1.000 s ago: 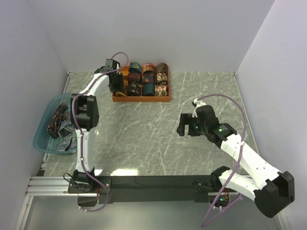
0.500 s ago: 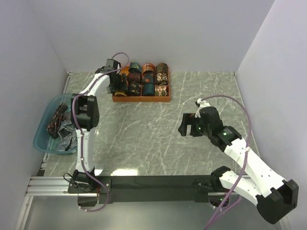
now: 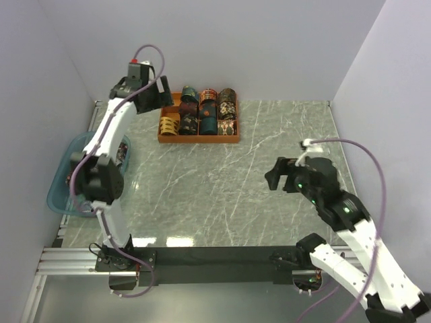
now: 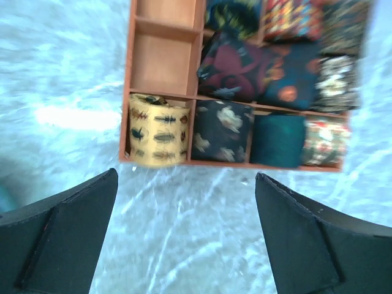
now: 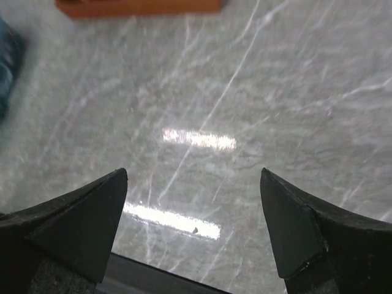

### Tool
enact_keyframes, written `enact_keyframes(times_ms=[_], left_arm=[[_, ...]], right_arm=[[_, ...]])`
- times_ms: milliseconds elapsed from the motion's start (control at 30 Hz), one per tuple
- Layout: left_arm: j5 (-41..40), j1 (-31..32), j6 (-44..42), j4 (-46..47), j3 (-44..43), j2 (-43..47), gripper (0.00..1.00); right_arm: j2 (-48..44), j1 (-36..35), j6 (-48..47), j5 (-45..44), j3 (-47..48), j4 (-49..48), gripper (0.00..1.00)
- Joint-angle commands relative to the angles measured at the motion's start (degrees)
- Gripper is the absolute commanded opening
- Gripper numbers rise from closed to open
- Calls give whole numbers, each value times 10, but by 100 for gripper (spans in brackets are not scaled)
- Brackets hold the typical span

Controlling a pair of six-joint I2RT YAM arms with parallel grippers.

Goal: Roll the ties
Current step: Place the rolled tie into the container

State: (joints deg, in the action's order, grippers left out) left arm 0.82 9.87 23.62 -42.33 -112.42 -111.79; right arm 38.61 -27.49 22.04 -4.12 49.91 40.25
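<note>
A mustard-gold rolled tie point(image 4: 158, 138) point(image 3: 168, 125) sits in the front-left compartment of the orange tray point(image 3: 200, 139). Several other rolled ties point(image 4: 257, 67) fill the compartments to its right. My left gripper point(image 3: 155, 99) point(image 4: 185, 179) hangs open and empty above the tray's left end, clear of the ties. My right gripper point(image 3: 275, 176) point(image 5: 193, 174) is open and empty over bare table on the right. Loose ties point(image 3: 122, 153) lie in the blue basin, mostly hidden by my left arm.
Two compartments point(image 4: 162, 61) at the tray's left rear stand empty. The translucent blue basin point(image 3: 59, 196) sits against the left wall. White walls close in the back and both sides. The marble-patterned table point(image 3: 222, 182) spreads between tray and arm bases.
My left gripper opened, let go of the mustard tie in the tray and rose up and back to the left. My right arm rose and shifted slightly to the right.
</note>
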Motion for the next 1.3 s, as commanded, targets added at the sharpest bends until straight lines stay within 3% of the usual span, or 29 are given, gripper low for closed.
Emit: enact_keyframes(times_ms=[0, 167, 367, 567, 800, 1067, 1267], left_arm=[[-34, 2, 31, 25, 71, 132, 99], [-92, 2, 45, 96, 227, 313, 99], [-180, 2, 53, 134, 448, 607, 100], [-241, 2, 74, 98, 552, 830, 99], [-266, 2, 99, 23, 575, 980, 100], [-279, 2, 129, 38, 643, 1141, 99], [-311, 3, 144, 31, 664, 1163, 99]], right_arm=[[-66, 2, 4, -64, 46, 33, 95], [-171, 3, 8, -142, 70, 48, 97], [-282, 2, -22, -195, 46, 34, 99], [-354, 2, -67, -206, 12, 5, 99], [-379, 2, -90, -203, -26, -36, 100], [-365, 2, -122, -187, -52, -57, 100], [-376, 2, -127, -186, -71, -83, 100]])
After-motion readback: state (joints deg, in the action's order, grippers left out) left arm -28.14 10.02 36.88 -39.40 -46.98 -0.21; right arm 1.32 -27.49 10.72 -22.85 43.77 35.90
